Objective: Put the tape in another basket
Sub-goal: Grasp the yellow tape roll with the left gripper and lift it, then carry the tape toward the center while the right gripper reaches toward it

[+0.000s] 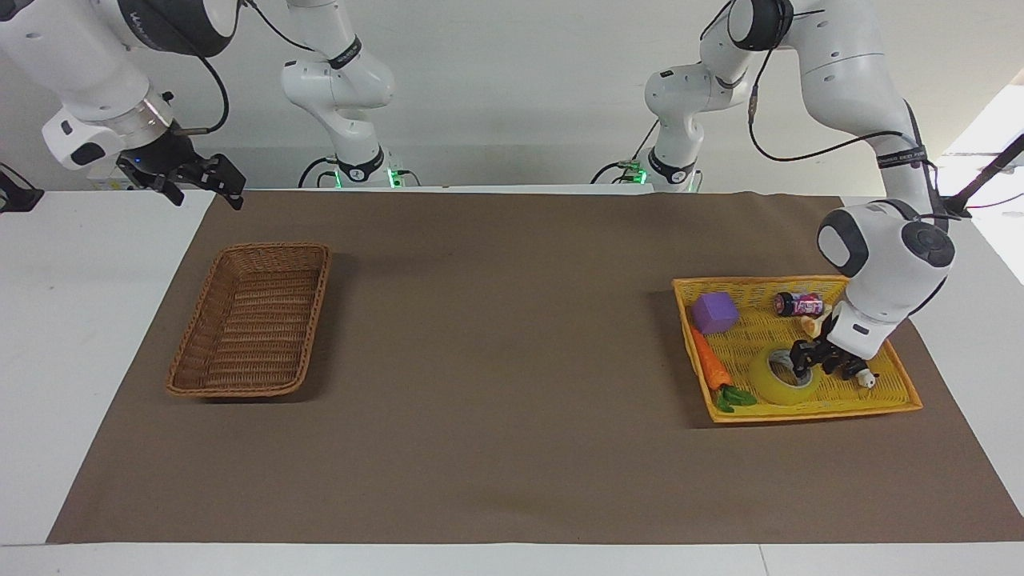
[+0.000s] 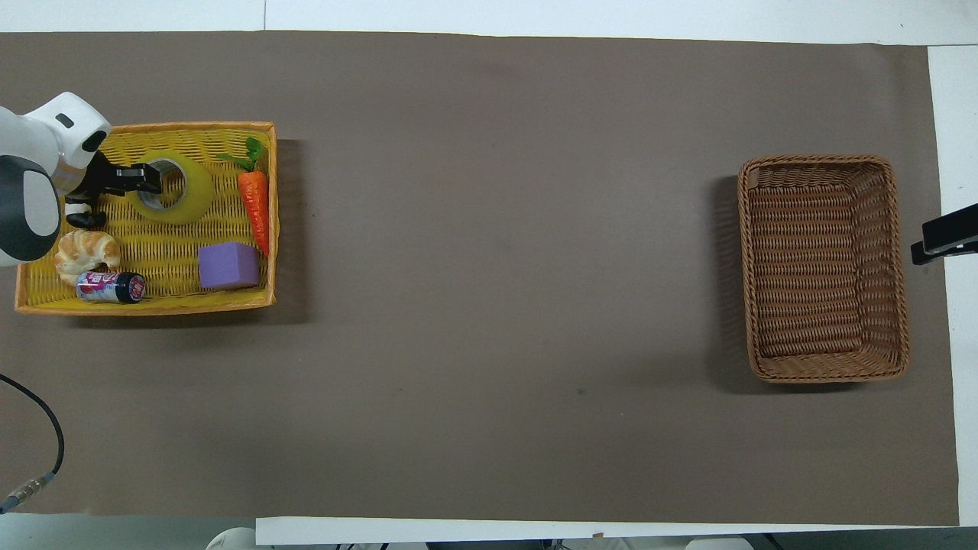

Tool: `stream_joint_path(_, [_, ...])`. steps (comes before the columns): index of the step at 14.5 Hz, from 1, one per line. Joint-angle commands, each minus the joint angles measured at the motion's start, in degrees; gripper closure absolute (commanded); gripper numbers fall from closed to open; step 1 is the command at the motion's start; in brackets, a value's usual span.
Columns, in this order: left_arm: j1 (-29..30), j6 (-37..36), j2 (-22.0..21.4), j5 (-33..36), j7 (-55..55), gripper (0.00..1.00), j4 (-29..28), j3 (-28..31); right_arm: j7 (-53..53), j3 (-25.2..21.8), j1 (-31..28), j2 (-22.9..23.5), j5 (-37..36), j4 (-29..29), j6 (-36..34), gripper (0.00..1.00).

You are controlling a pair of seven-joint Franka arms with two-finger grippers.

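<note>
The tape (image 1: 770,389), a yellow roll with a grey-white core, lies flat in the bright yellow tray (image 1: 808,413) at the left arm's end of the table; it also shows in the overhead view (image 2: 195,195). My left gripper (image 1: 810,362) is low over the roll's edge beside the panda, open, with a fingertip at the core hole; it shows in the overhead view (image 2: 142,179) too. The brown wicker basket (image 1: 248,320) stands empty at the right arm's end (image 2: 821,267). My right gripper (image 1: 204,182) waits open in the air beside the basket's outer long side.
In the tray with the tape lie a purple block (image 2: 228,266), a carrot (image 2: 256,206), a croissant (image 2: 85,250), a small can (image 2: 111,287) and a panda figure (image 2: 76,219). Brown paper covers the table between tray and basket.
</note>
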Motion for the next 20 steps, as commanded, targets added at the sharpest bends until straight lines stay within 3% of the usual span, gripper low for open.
stream_joint_path(1, [0.1,2.6,-0.6,0.3,-0.7,0.61,-4.0,-0.3,-1.1,0.4,-0.5,-0.9,0.0,-1.2,0.7,0.01])
stream_joint_path(3, [-1.5,5.9,-0.7,0.3,-1.5,0.63,-6.3,-0.3,-1.1,0.4,-0.5,-0.9,0.0,-1.2,0.7,0.01])
stream_joint_path(4, [-1.4,6.1,-0.6,0.3,-1.8,0.70,-6.3,-0.3,-1.1,0.4,-0.5,-0.9,0.0,-1.2,0.7,0.01])
stream_joint_path(6, [-1.1,5.4,-0.6,0.3,-1.4,0.97,-5.8,-0.3,-1.1,0.4,-0.5,-0.9,0.0,-1.2,0.7,0.01])
stream_joint_path(7, [-1.1,4.7,-0.5,0.3,-1.4,1.00,-4.4,-0.3,-1.1,0.4,-0.5,-0.9,0.0,-1.2,0.7,0.01])
stream_joint_path(11, [-3.8,-7.0,-0.1,0.2,-2.1,1.00,7.8,-0.6,-1.0,0.4,-0.5,-0.9,0.0,-1.2,0.7,0.01])
stream_joint_path(16, [-18.4,-21.8,-3.8,-10.1,-19.2,0.99,16.6,-0.8,-1.0,0.4,-0.5,-0.9,0.0,-1.2,0.7,0.01])
stream_joint_path(18, [-25.5,-22.1,-4.7,-13.9,-26.5,1.00,15.9,-0.9,-1.0,0.4,-0.5,-0.9,0.0,-1.2,0.7,0.01])
stream_joint_path(20, [-30.8,-20.6,-6.1,-17.4,-30.4,1.00,13.6,-0.8,-1.1,-0.3,-1.1,-1.7,0.0,-0.8,-3.7,0.01])
